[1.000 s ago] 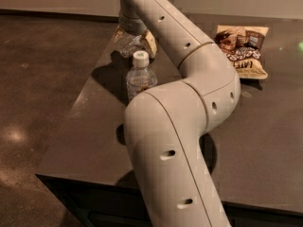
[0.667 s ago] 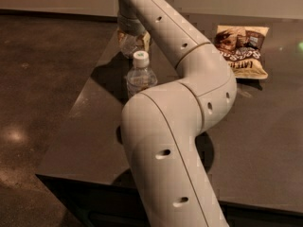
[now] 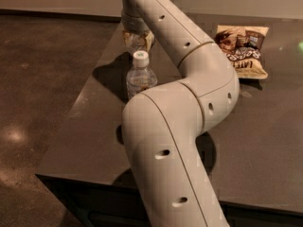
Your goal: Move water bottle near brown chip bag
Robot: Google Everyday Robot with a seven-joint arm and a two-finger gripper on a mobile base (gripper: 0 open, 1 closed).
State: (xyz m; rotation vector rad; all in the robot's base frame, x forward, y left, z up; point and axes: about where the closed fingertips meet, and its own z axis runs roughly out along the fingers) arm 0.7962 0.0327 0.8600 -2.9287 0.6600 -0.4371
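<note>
The water bottle (image 3: 138, 41), small, clear and crinkled, is at the table's far left, under the arm's wrist. My gripper (image 3: 137, 36) comes down on it from above, with a finger on each side, and looks shut on it. The arm hides only the gripper's right edge. The brown chip bag (image 3: 242, 49) lies flat at the far right of the table, well to the right of the bottle, its cream-yellow band toward the front.
A taller white-capped bottle (image 3: 140, 77) stands just in front of the water bottle, close to my arm's elbow. The dark table (image 3: 265, 141) has its left edge near both bottles. My arm (image 3: 189, 93) crosses the middle of the view.
The arm has barely moved and the gripper has closed around the water bottle. The capped bottle and the chip bag have not moved.
</note>
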